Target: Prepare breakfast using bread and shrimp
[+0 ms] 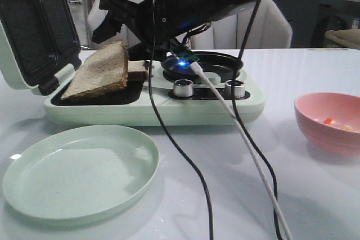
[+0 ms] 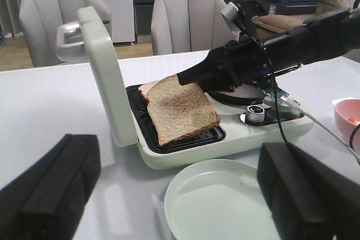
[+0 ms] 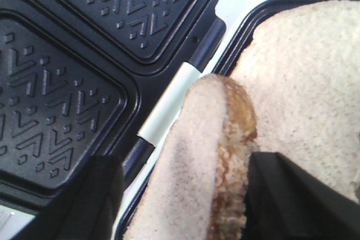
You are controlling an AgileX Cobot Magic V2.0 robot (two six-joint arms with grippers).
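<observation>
The right claw (image 3: 185,195) is letting go of one tilted bread slice (image 3: 197,161); the other slice (image 3: 304,82) lies flat just beside it. The left claw (image 2: 174,195) is wide open.

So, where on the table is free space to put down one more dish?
The green plate itself is bare. Bare table lies between the plate and the pink bowl, though cables cross it. Around the sandwich maker it is crowded: the right claw is letting go of a bread slice over its tray.
</observation>
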